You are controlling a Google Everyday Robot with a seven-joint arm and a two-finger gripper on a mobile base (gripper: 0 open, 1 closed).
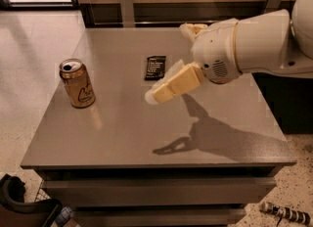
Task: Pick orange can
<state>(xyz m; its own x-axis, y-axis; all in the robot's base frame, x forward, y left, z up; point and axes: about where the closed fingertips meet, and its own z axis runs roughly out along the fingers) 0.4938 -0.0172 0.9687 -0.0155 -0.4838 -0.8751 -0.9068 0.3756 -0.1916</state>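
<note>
The orange can (77,83) stands upright on the left part of the grey table (146,138). It is golden tan with a dark curly drawing and an opened silver top. My gripper (167,63) hangs above the middle of the table, well to the right of the can and apart from it. It is open and empty. One cream finger (171,85) points down and left toward the can; the other (192,28) shows behind the white wrist. The arm comes in from the right edge.
A flat black packet (155,67) lies on the table just behind the gripper's lower finger. A wooden wall with metal brackets (127,6) runs behind the table. A dark object (19,206) and a striped rod (286,213) lie on the floor in front.
</note>
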